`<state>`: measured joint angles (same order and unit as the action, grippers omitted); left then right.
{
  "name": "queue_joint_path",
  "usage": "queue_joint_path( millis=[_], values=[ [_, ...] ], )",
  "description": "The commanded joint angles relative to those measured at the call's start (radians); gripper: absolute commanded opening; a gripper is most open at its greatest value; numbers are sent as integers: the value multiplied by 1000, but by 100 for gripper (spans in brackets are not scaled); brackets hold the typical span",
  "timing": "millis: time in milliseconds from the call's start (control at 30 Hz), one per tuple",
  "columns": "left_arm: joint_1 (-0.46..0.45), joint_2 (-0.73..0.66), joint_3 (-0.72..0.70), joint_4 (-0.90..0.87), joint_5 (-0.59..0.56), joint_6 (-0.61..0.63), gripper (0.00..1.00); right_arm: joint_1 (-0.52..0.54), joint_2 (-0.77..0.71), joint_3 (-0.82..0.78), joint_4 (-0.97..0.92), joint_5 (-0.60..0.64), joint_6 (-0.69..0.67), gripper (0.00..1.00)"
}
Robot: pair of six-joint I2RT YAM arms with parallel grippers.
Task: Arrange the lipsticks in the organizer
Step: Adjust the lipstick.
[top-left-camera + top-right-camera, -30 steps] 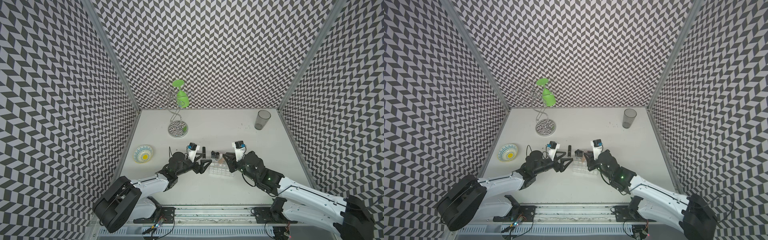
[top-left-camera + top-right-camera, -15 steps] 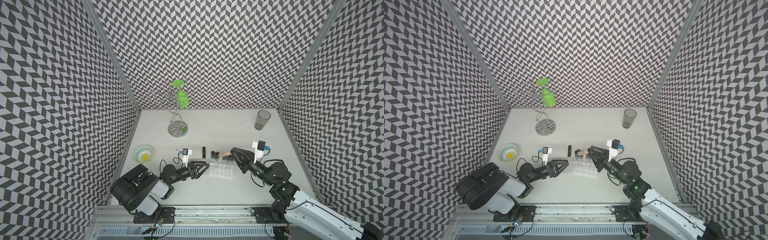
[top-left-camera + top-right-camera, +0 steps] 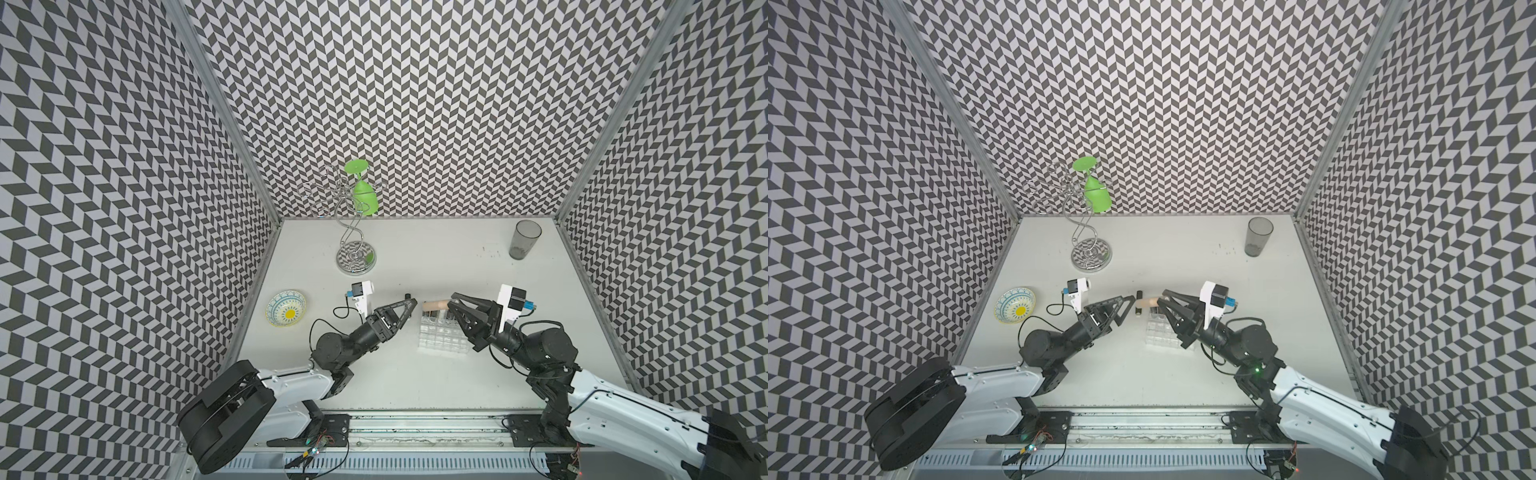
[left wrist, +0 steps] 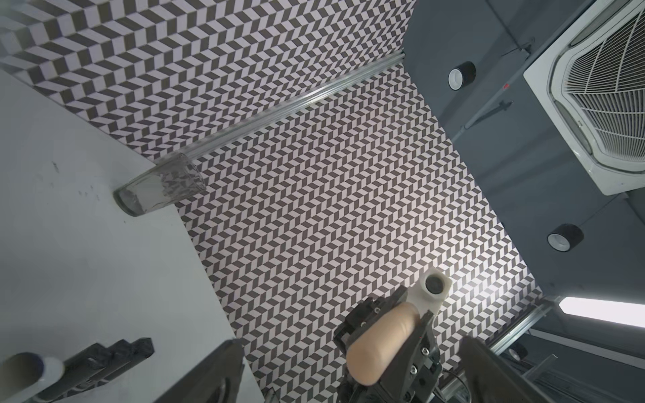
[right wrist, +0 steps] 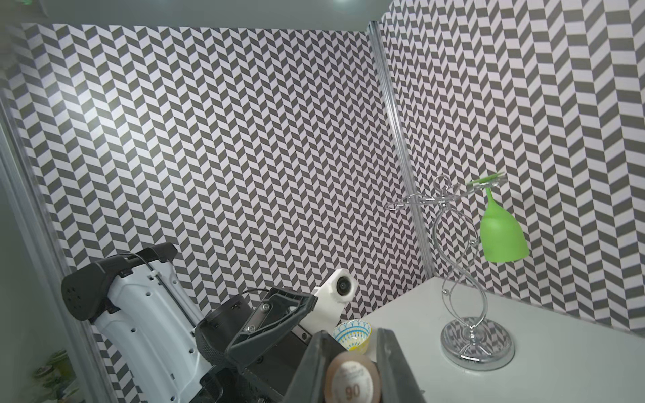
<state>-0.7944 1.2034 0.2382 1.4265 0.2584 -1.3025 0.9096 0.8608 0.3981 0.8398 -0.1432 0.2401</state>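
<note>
Right jaws were clamped on one end of the beige lipstick, holding it level, its long axis running straight out from their tips toward the left jaws, which gaped empty just off its free end. The organizer lay directly beneath the right jaws. I'd judge the lipstick needs tipping upright first.

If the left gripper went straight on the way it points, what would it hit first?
Likely the beige lipstick held by the right gripper: the left wrist view shows it dead ahead, depth unclear.
</note>
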Motion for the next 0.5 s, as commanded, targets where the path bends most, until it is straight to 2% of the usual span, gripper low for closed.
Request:
queue_joint_path(
  millis=[0,133,233,467],
  values=[
    [-34,-39,21,-63,-51,-48,100,36,60,69,130,-10,-143,16],
    [-37,-74,33,-140,-67,-88,99,82,101,76,176,21,-238,16],
    [-50,-79,25,-118,-78,-117,97,122,125,95,150,83,-334,16],
    [-60,-120,42,-213,-145,-118,84,155,156,49,214,139,-423,17]
  ],
)
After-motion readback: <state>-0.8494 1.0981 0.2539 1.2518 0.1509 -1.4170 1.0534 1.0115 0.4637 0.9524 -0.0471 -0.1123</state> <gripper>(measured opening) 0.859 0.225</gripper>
